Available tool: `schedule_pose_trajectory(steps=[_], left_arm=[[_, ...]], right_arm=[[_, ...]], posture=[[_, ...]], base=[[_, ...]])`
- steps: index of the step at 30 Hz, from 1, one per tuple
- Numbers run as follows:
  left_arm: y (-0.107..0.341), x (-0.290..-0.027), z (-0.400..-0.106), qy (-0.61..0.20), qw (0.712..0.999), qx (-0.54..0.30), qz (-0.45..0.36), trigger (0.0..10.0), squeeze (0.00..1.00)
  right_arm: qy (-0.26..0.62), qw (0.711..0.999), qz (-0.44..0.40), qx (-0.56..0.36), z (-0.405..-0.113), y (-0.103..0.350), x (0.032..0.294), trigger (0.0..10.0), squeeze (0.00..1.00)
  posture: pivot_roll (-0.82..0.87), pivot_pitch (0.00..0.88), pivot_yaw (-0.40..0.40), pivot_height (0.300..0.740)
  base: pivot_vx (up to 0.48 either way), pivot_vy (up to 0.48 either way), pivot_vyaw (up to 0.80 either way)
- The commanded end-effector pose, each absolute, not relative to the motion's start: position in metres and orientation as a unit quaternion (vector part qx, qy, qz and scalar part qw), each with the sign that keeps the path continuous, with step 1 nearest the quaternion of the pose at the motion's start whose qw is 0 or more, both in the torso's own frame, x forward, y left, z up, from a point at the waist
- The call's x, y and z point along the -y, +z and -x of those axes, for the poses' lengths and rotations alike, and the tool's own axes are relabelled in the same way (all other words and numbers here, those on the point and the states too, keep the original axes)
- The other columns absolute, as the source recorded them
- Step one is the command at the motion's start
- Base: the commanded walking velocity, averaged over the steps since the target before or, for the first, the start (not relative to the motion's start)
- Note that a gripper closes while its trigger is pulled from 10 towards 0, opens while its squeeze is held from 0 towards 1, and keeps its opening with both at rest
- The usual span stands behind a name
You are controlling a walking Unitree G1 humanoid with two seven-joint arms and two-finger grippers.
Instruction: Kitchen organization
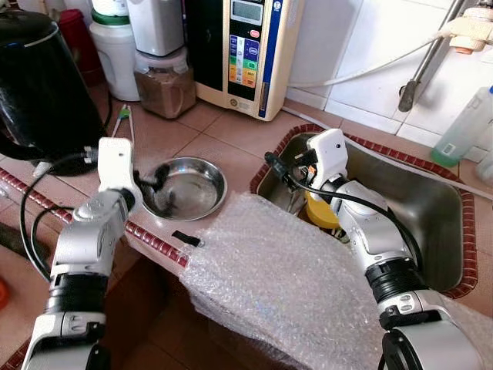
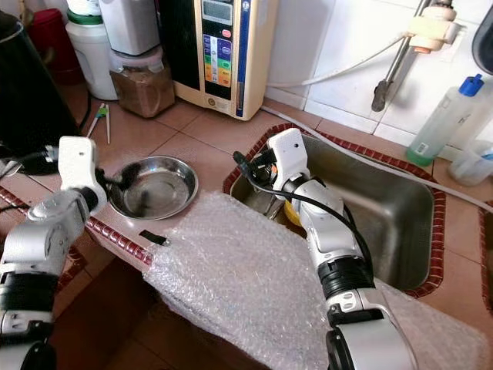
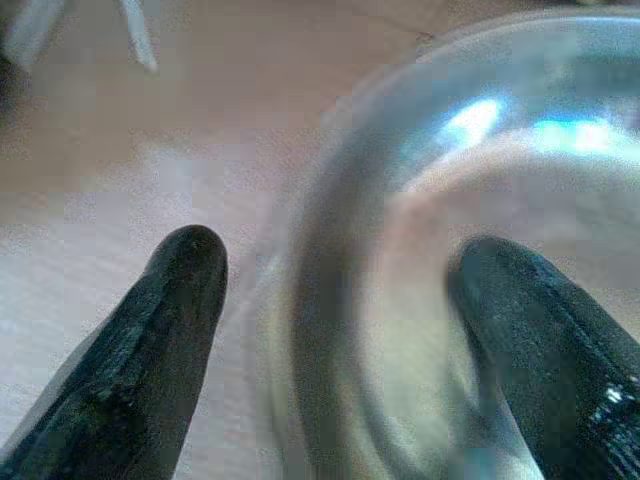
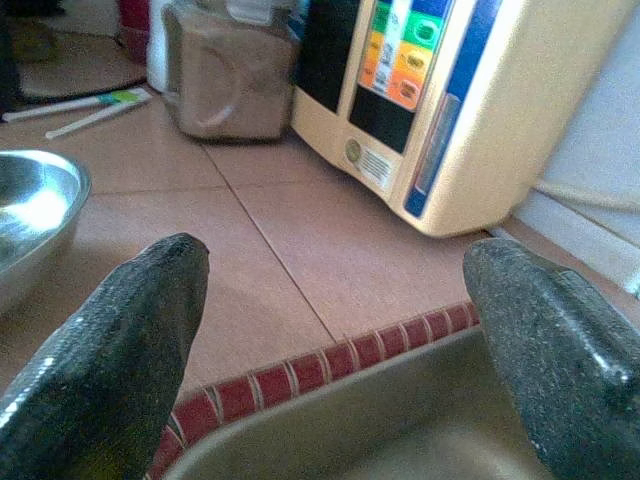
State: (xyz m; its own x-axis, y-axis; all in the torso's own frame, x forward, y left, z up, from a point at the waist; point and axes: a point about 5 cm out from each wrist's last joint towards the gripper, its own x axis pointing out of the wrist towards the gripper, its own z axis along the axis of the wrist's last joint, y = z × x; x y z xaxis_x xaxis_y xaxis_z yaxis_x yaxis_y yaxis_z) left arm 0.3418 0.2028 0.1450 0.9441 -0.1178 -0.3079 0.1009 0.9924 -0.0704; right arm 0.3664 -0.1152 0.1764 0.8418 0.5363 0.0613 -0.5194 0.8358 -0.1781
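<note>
A shallow steel bowl [image 1: 189,185] sits on the tiled counter left of the sink [image 1: 420,204]. My left gripper [image 1: 151,185] is open at the bowl's left rim. In the left wrist view one finger [image 3: 185,300] is outside the rim of the bowl [image 3: 420,200] and the other is inside. My right gripper [image 1: 282,168] hangs open over the sink's left end, holding nothing. Its wrist view looks over the sink edge [image 4: 330,440] toward the counter. A yellow object [image 1: 320,213] lies in the sink, partly hidden under my right arm.
A bubble wrap sheet [image 1: 277,285] drapes over the counter's front edge. At the back stand a black kettle [image 1: 35,85], a jar of brown powder [image 1: 166,85] and a cream water machine [image 1: 246,54]. Chopsticks [image 1: 123,119] lie nearby. A bottle [image 2: 439,119] stands right of the sink.
</note>
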Motion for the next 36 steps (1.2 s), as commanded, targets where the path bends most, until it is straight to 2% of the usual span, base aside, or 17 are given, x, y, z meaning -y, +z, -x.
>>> schedule_pose_trajectory(steps=[1, 9, 17, 24, 36], left_arm=[[0.144, -0.198, -0.338, -0.072, 0.982, -0.17, 0.039, 0.0, 0.0], [0.138, -0.202, -0.337, -0.064, 0.981, -0.177, 0.045, 0.0, 0.0], [0.143, -0.204, -0.343, -0.016, 0.983, -0.153, 0.1, 0.0, 0.0], [0.147, -0.201, -0.356, 0.036, 0.982, -0.133, 0.129, 0.0, 0.0], [0.153, -0.194, -0.376, 0.088, 0.975, -0.112, 0.167, 0.0, 0.0]], right_arm=[[0.283, 0.954, 0.078, 0.054, -0.364, 0.179, 0.115, 10.0, 0.0], [0.286, 0.954, 0.078, 0.05, -0.365, 0.179, 0.115, 10.0, 0.0], [0.301, 0.95, 0.073, 0.05, -0.363, 0.181, 0.11, 10.0, 0.0], [0.386, 0.918, 0.073, 0.046, -0.352, 0.182, 0.101, 10.0, 0.0], [0.413, 0.907, 0.078, 0.035, -0.348, 0.18, 0.097, 10.0, 0.0]], posture=[[-0.01, 0.051, -0.044, 0.74], [-0.01, 0.049, -0.045, 0.74], [-0.01, 0.04, -0.047, 0.74], [-0.01, 0.032, -0.051, 0.74], [-0.01, 0.022, -0.051, 0.74]], base=[[0.0, 0.0, 0.0], [0.0, 0.0, 0.0], [0.0, 0.0, 0.0], [0.0, 0.0, 0.0], [0.0, 0.0, 0.0]])
